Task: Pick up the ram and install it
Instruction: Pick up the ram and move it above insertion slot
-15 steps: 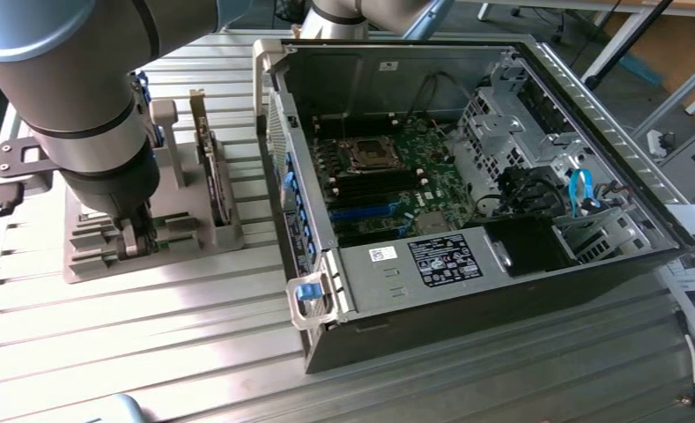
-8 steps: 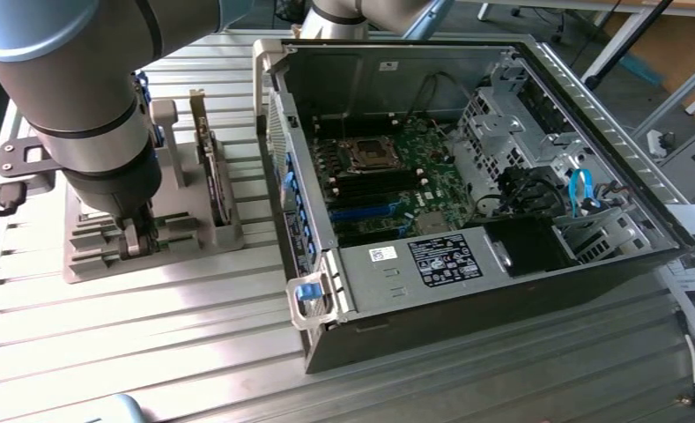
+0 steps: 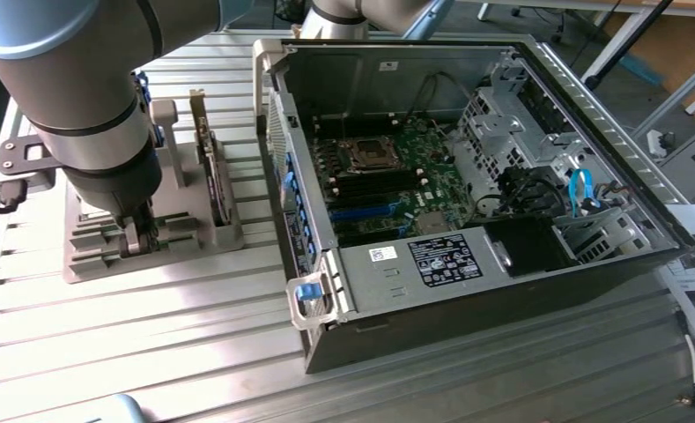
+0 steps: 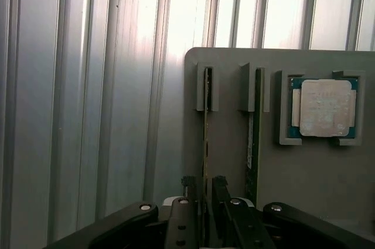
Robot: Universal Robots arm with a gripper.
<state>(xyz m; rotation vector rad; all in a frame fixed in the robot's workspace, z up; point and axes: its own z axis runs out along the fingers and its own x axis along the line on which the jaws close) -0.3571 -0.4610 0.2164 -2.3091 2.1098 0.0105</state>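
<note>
A ribbed metal desk (image 3: 147, 335) carries an open computer case (image 3: 465, 326) lying on its side. Inside it lies a green motherboard (image 3: 412, 189) with a metal-framed socket (image 3: 371, 156). A blue cable (image 3: 579, 192) hangs toward the exterior view's right. A white-and-black label (image 3: 445, 258) sits on the near wall and a blue latch (image 3: 308, 293) at its corner. Just beside the case, a grey holder (image 3: 195, 242) stands with a card (image 3: 216, 172) upright in it. A square silver chip (image 4: 324, 107) rests in its recess.

Lab: open PC case (image 3: 377, 264), slatted bench (image 3: 147, 335)
</note>
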